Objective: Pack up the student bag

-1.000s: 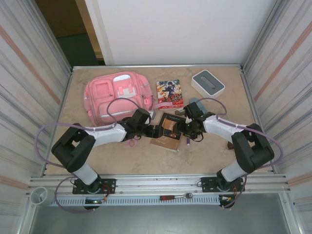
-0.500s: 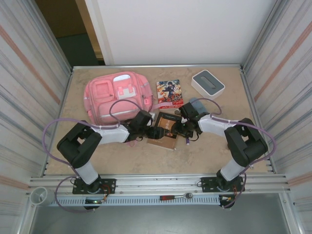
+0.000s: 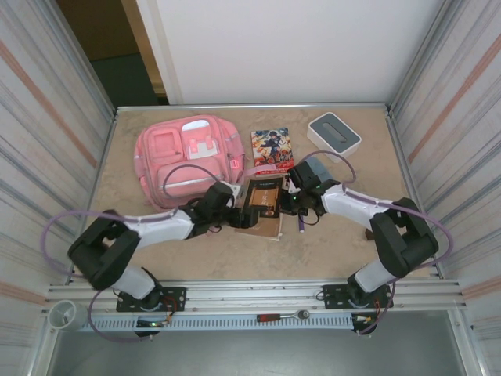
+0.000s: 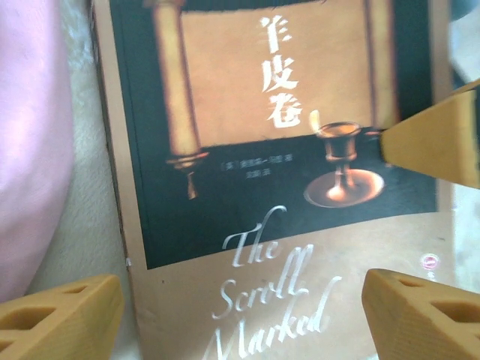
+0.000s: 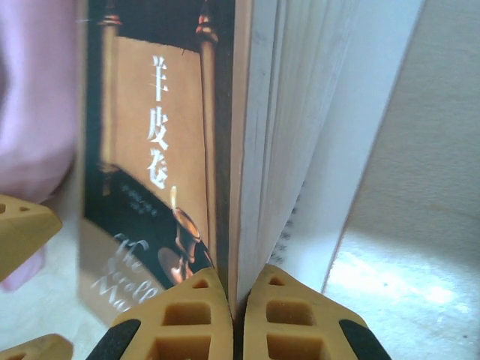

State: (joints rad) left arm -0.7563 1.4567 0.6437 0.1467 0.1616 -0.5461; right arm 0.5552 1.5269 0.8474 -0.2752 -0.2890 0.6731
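Observation:
The student bag (image 3: 184,157), a soft pink backpack, lies at the back left of the table; its pink fabric also borders the left wrist view (image 4: 30,135). A brown book titled "The Scroll Marked" (image 3: 262,205) lies just right of it, between my grippers. My right gripper (image 5: 238,300) is shut on the book's (image 5: 150,150) cover edge and a few pages, and the other pages fan out to its right. My left gripper (image 4: 240,315) hovers open over the lower cover (image 4: 270,112), one finger (image 4: 60,311) past the book's left edge.
A colourful comic book (image 3: 272,150) lies behind the brown book. A white-and-grey box (image 3: 333,133) stands at the back right. A purple pen (image 3: 302,223) lies beside the right arm. Striped curtains close in both sides.
My right gripper has shut on the book's right edge and lifted it. The book has shifted slightly toward the bag. My left arm has shifted slightly, its gripper still open.

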